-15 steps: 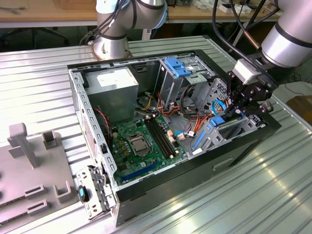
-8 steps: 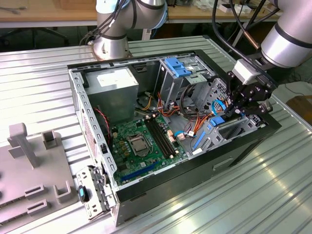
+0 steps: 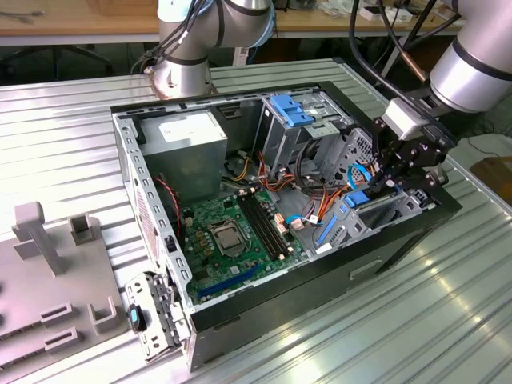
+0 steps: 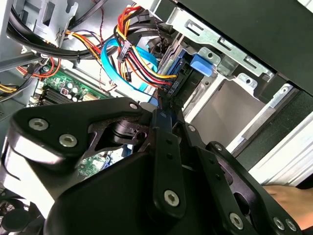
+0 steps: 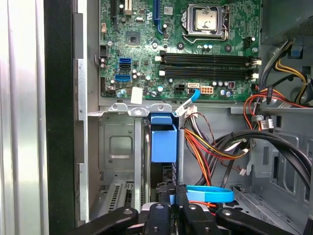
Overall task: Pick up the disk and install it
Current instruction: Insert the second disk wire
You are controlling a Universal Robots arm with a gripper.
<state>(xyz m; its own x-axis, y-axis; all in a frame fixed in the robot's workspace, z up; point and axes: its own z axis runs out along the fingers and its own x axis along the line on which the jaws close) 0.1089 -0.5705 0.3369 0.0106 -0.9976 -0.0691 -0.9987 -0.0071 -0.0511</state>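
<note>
Gripper (image 3: 398,178) sits at the top of the open computer case (image 3: 384,260), at the drive bay on the exterior view's right. Jaws narrow, closed edge-on against the disk (image 5: 163,142); in the first wrist view the fingertips (image 5: 168,198) meet on its thin dark edge just below the blue rail. Disk stands upright in the metal bay slot (image 5: 120,147), apparently part-way seated, though depth is hard to judge. Blue flat cable (image 5: 210,193) loops just beside the fingers; red, orange and yellow wire bundle (image 4: 142,66) crowds the same side of the slot. Motherboard (image 3: 232,232) lies beyond the bay. Grey power supply (image 3: 188,136) is well apart, at the case's far corner.
</note>
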